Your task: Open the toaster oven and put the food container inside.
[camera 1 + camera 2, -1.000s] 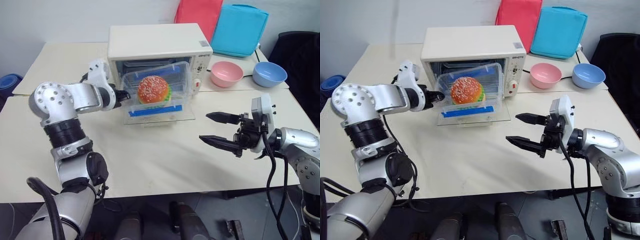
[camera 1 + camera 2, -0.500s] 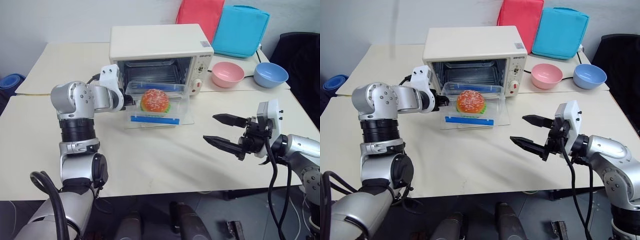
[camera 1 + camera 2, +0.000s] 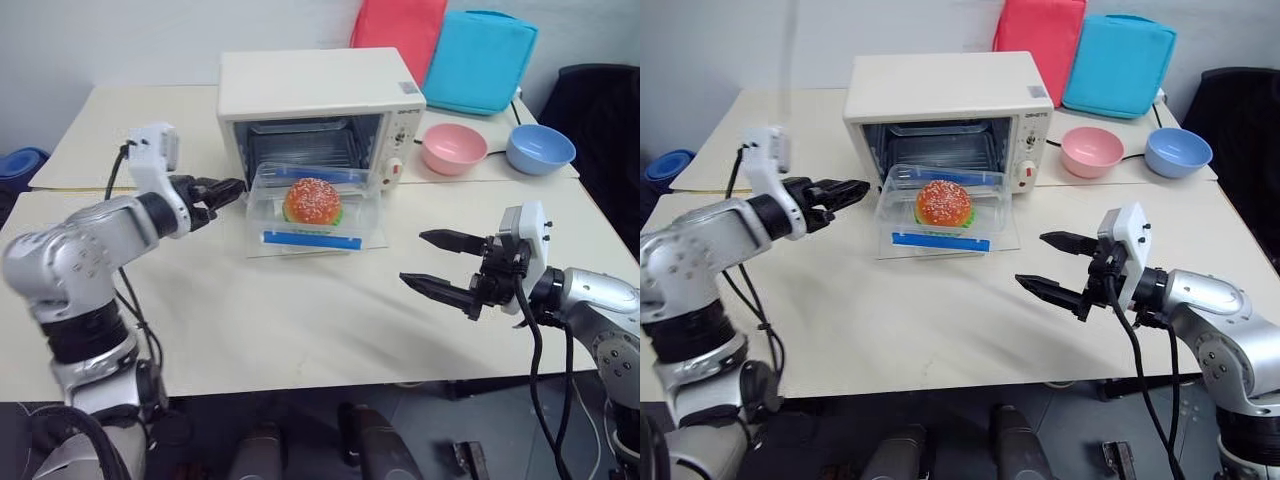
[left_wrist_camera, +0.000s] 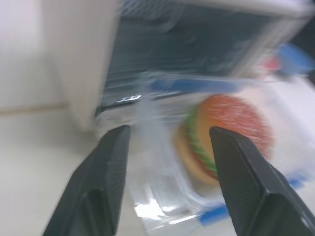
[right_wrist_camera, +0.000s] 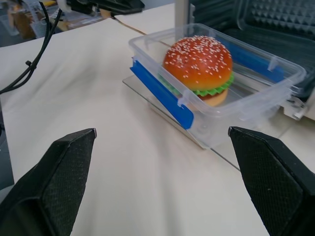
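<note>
The cream toaster oven [image 3: 318, 92] stands at the back of the table with its glass door [image 3: 372, 240] folded down flat. On that door rests the clear food container [image 3: 313, 212], blue clips on its sides and a toy hamburger [image 3: 312, 201] inside; part of it reaches into the oven mouth. My left gripper [image 3: 224, 190] hovers open just to the left of the container, apart from it, and holds nothing. Towards the front right, my right gripper [image 3: 433, 263] is open and empty, pointing at the container [image 5: 216, 83] from a distance.
A pink bowl [image 3: 454, 148] and a blue bowl [image 3: 540, 148] sit right of the oven. A red cushion [image 3: 398, 30] and a blue cushion [image 3: 480, 55] lean behind it. A black chair [image 3: 600, 100] stands at the far right. Bare tabletop lies in front of the door.
The container came down from a tilted, raised hold onto the oven door. My left gripper opened, let it go and drew back to the left. The right gripper stayed put.
</note>
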{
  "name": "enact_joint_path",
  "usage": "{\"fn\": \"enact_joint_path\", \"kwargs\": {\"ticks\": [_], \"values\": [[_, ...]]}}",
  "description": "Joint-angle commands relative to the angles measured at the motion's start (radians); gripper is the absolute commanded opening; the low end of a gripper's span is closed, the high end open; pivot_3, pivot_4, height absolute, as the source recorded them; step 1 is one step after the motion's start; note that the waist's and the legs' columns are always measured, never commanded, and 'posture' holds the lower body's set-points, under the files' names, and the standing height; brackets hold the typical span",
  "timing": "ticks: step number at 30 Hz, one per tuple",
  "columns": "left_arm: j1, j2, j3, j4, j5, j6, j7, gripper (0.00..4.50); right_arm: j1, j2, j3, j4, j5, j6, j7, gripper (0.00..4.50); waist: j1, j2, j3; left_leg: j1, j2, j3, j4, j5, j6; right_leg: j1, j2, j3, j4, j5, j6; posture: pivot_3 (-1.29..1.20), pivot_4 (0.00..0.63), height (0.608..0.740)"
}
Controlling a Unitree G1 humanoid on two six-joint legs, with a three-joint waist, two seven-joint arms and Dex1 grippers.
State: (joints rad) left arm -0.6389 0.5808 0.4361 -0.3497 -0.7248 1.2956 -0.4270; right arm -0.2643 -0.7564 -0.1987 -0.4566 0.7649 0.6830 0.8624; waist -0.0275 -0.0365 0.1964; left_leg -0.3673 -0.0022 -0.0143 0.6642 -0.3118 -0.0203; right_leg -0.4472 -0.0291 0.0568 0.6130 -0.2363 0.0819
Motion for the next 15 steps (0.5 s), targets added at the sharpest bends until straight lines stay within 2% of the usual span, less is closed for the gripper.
{"fn": "enact_joint_path", "kwargs": {"ticks": [1,3,4,6,8,11,15], "values": [[0.149,0.114,-0.022,-0.12,-0.086,-0.144,-0.287,1.58,-0.028,0.007,0.036,0.015,-0.013,-0.019,0.019,3.52,0.0,0.0,0.0,0.0,-0.001,0.0,0.0,0.0,0.001,0.0,-0.001,0.0,0.0,0.0,0.0,0.0,0.15,0.74],[0.232,0.177,-0.069,-0.127,-0.062,-0.226,-0.382,0.9,-0.048,0.023,0.08,0.033,-0.027,-0.026,0.027,2.75,0.001,0.0,0.0,0.0,-0.001,0.0,0.0,0.0,0.002,0.001,-0.001,0.0,-0.001,-0.001,-0.001,0.0,0.15,0.74],[0.254,0.194,-0.097,-0.115,-0.042,-0.264,-0.404,0.72,-0.062,0.035,0.11,0.046,-0.043,-0.032,0.03,2.54,0.001,0.0,0.0,0.0,-0.001,0.0,0.0,0.0,0.002,0.001,-0.001,0.0,-0.001,-0.001,-0.002,0.0,0.15,0.74],[0.277,0.21,-0.15,-0.083,-0.002,-0.332,-0.428,0.02,-0.094,0.064,0.161,0.079,-0.076,-0.044,0.031,1.74,0.002,0.0,0.0,0.0,-0.001,-0.001,0.001,0.001,0.003,0.001,0.0,0.0,-0.001,-0.002,-0.003,0.0,0.15,0.74],[0.278,0.204,-0.208,-0.048,0.042,-0.397,-0.436,0.0,-0.133,0.101,0.205,0.129,-0.114,-0.062,0.026,0.95,0.001,0.0,0.0,0.0,-0.001,-0.001,0.001,0.001,0.004,0.002,0.001,0.0,-0.002,-0.002,-0.003,0.0,0.15,0.74],[0.246,0.169,-0.302,0.009,0.107,-0.478,-0.428,0.0,-0.201,0.161,0.265,0.22,-0.184,-0.098,0.01,0.05,0.0,0.0,0.0,0.0,-0.001,-0.001,0.001,0.001,0.005,0.002,0.002,0.0,-0.002,-0.001,-0.002,0.0,0.15,0.74],[0.167,0.105,-0.412,0.114,0.202,-0.548,-0.39,0.0,-0.285,0.232,0.317,0.369,-0.302,-0.162,-0.037,0.05,0.0,0.0,0.0,-0.001,-0.001,-0.001,0.001,0.001,0.005,0.001,0.0,0.0,-0.001,0.0,0.0,0.0,0.15,0.74]]}}
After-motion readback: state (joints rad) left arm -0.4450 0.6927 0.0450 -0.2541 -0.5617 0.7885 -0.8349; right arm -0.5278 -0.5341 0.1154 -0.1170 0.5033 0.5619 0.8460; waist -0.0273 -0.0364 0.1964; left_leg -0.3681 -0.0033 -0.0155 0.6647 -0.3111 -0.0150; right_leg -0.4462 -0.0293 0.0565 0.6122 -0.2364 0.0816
